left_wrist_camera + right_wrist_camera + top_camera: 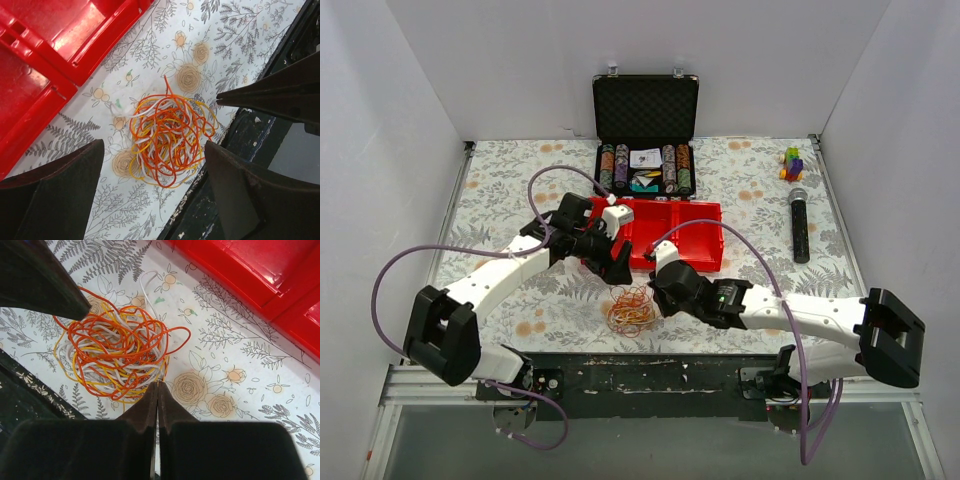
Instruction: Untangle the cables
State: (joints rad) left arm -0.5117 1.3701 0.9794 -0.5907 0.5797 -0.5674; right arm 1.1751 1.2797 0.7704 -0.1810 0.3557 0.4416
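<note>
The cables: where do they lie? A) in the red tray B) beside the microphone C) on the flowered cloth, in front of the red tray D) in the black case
C: the cables lie as one bundle on the cloth, on the near side of the red tray.

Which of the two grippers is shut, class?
The right gripper: its jaws are pressed together at the edge of the cables, whereas the left gripper stands open above them.
</note>
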